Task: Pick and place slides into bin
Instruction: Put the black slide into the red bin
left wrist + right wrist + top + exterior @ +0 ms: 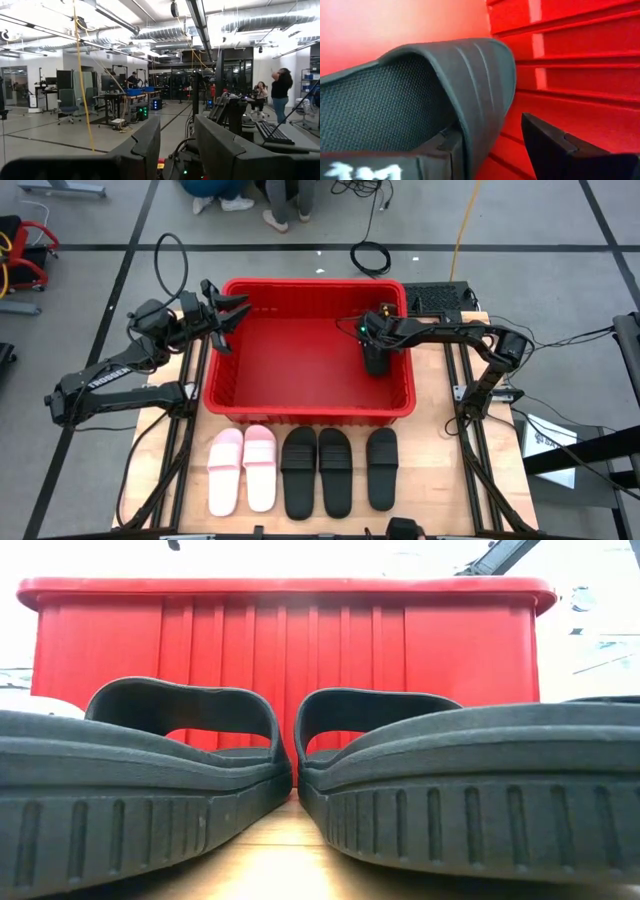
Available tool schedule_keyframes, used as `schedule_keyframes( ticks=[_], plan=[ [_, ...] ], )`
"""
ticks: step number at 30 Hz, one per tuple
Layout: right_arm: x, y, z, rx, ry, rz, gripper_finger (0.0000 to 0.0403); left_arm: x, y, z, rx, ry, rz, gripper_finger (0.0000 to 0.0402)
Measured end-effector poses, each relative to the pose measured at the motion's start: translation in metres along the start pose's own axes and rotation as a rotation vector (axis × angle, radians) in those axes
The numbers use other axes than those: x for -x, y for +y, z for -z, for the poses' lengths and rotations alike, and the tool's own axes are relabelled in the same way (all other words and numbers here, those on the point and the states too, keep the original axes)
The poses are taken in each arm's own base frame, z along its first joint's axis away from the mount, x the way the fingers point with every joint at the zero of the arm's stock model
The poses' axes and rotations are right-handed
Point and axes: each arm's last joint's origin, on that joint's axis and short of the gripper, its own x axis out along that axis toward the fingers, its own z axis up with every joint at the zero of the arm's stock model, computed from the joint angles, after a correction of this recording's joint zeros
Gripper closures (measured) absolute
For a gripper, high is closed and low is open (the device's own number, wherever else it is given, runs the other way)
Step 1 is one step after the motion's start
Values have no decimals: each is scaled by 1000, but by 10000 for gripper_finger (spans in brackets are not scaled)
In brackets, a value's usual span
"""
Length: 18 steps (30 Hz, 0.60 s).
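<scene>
The red bin point(230, 395) stands at the table's far middle. My right gripper point(374, 352) reaches down inside it near its right wall and is open around the strap point(475, 85) of a black slide point(377, 365) that lies in the bin by that wall. My left gripper point(232, 315) hangs open with nothing in it over the bin's far left corner, pointing slightly upward. Two light pink slides point(243, 470) and three black slides point(332, 470) lie soles down in a row on the near part of the table. My right gripper stands open astride the black slide's strap, coming slanting down from the table's right side. One finger point(451, 146) is under the strap, close against its inner edge point(465, 135); I cannot tell whether it touches. The other finger point(555, 145) is outside, apart from the strap.
The bin's ribbed far wall is right beside my right gripper's outer finger. In the low view, two black slides point(180, 770) point(470, 780) fill the foreground in front of the bin's near wall point(290, 640). Bare wood shows at the table's near corners.
</scene>
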Motion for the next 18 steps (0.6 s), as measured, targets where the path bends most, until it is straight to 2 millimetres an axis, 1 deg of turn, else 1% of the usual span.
schedule_keyframes(
  ticks=[5,9,13,18],
  plan=[
    [0,2,3,17,22,-22,239,0,0,0,0,0,0,275],
    [0,4,3,6,-2,-88,242,0,0,0,1,0,0,275],
    [1,3,3,5,-4,-86,241,0,0,0,2,3,0,275],
    [11,-4,3,-1,-41,-83,243,0,0,1,5,9,0,275]
  ],
)
